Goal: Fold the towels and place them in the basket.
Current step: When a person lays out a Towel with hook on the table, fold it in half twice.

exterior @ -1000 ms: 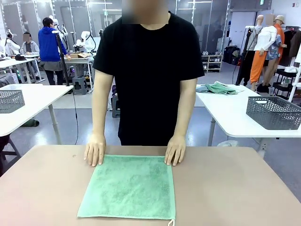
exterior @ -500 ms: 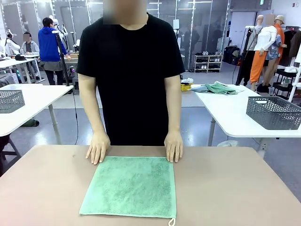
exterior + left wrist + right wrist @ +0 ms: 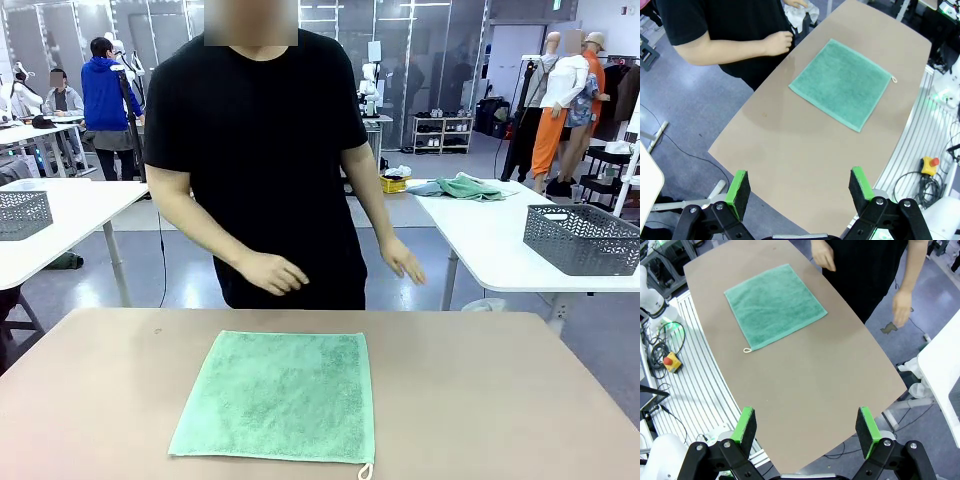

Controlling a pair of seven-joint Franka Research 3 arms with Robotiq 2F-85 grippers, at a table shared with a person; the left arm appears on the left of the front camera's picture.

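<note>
Mint green towel lies flat and unfolded on the table, a little nearer the far edge and set slightly toward the left end. It is nearly square, so you get no real long axis. Its sides run roughly parallel with the table edges, a little skewed. The hanging loop sits at the near right corner. Left gripper has its jaws spread wide with nothing between the pads. It hangs high over the left end, with the towel well ahead of it. Right gripper is likewise spread and empty, high over the right end. The person's hands hang above the far edge, touching nothing. Judgement: folding is not yet begun. The near corners suit one arm each; the left looks marginally nearer, and the right faces the loop corner.
</note>
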